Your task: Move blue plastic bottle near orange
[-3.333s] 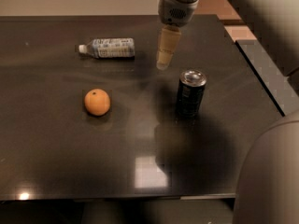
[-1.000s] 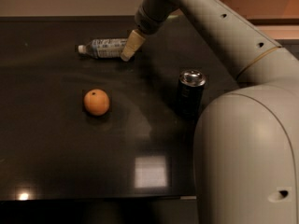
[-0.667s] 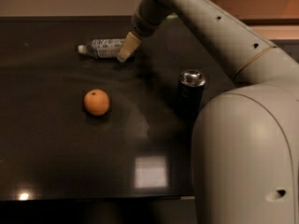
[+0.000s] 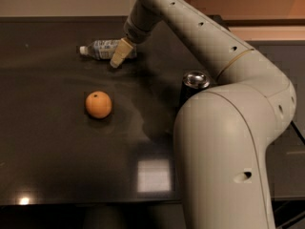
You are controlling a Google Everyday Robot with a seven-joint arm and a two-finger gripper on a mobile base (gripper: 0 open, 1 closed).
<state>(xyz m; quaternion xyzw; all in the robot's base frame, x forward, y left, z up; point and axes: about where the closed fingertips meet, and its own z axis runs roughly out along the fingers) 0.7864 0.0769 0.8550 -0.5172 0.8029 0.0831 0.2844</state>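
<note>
The blue plastic bottle [image 4: 101, 48] lies on its side at the far left of the dark table [image 4: 57, 142], white cap pointing left. The orange [image 4: 98, 104] sits nearer the front, a good way below the bottle. My gripper [image 4: 119, 56] hangs from the arm at the bottle's right end, its tan fingers over the bottle's label and tilted down to the left. The bottle's right end shows just right of the fingers.
A dark can with a silver top [image 4: 194, 82] stands right of centre, partly hidden by my large white arm [image 4: 228, 142], which fills the right foreground. The table's right edge [image 4: 295, 128] borders a grey floor strip.
The gripper has swung from above the can's side leftward to the bottle's right end and edged further left and down over it. Bottle, orange and can have not moved.
</note>
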